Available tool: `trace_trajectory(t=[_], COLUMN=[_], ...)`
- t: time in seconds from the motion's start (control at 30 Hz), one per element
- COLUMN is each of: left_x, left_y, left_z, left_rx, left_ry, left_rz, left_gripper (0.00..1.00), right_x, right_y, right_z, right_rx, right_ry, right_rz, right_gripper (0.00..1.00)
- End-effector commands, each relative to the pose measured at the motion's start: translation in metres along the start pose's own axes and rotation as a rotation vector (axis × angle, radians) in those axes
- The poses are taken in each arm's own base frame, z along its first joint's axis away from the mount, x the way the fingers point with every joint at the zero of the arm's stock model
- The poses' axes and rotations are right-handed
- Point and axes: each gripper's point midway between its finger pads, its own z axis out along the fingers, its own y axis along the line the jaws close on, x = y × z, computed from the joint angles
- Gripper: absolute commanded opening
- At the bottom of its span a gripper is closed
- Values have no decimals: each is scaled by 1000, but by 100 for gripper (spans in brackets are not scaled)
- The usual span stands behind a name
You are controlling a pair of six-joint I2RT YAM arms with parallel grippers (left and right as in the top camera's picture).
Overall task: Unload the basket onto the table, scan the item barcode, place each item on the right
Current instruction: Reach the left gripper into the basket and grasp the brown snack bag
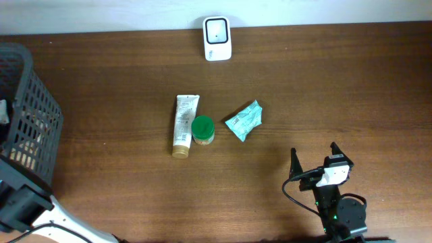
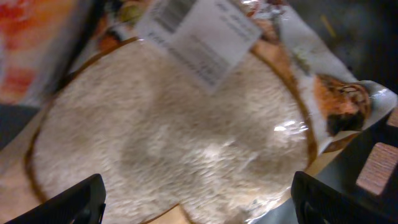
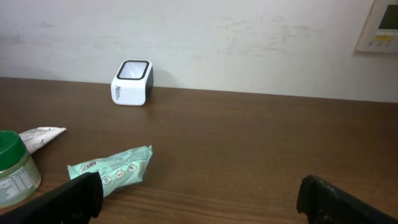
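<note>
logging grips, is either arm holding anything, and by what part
nothing held: right fingers open, empty; left fingers open above a clear plastic pack of white grains

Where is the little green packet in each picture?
Overhead: the green packet lies near the middle, right of the green-lidded jar.
Left wrist: not in it; only a bag of rice shows.
Right wrist: the packet lies lower left, right of the jar.
Shared landmark: the white scanner at the back.
</note>
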Motion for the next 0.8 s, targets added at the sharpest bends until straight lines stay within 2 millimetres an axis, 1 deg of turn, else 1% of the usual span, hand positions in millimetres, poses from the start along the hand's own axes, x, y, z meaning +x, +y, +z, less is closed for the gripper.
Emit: trace_trajectory(t=[0.0,0.17,0.23,0.27,0.33,0.37,0.4,0.43,0.47,0.5,0.57,0.67,0.73,0.77], left_x=[7,16,21,26,32,33,33,33,34,34,35,33,23,15], left_y=[-17,-10,-9,-8,-9,-9,-7,-6,-4,-4,-5,-5,0,7], left_z=[14,26,36,44,52,54,54,54,54,54,53,51,40,28], left_rx=[39,9,14,14,24,26,23,20,13,14,15,13,-14,-60], left_ry=[31,75,95,118,138,142,141,140,145,144,147,143,115,94], left_rz=[94,90,87,85,81,80,79,77,75,75,74,71,39,-13], left_gripper=[93,93,93,93,84,72,56,45,32,25,1,0,0,0], right_x=[3,3,3,3,3,3,3,3,3,3,3,3,3,3], right_y=[1,1,1,1,1,1,1,1,1,1,1,1,1,1], right_z=[0,0,0,0,0,0,0,0,0,0,0,0,0,0], right_rx=[-3,-3,-3,-3,-3,-3,-3,-3,-3,-3,-3,-3,-3,-3], right_ry=[6,6,6,6,6,6,6,6,6,6,6,6,6,6], right_rz=[6,6,6,6,6,6,6,6,6,6,6,6,6,6], right_gripper=[98,98,98,98,98,98,98,98,98,98,98,98,98,98])
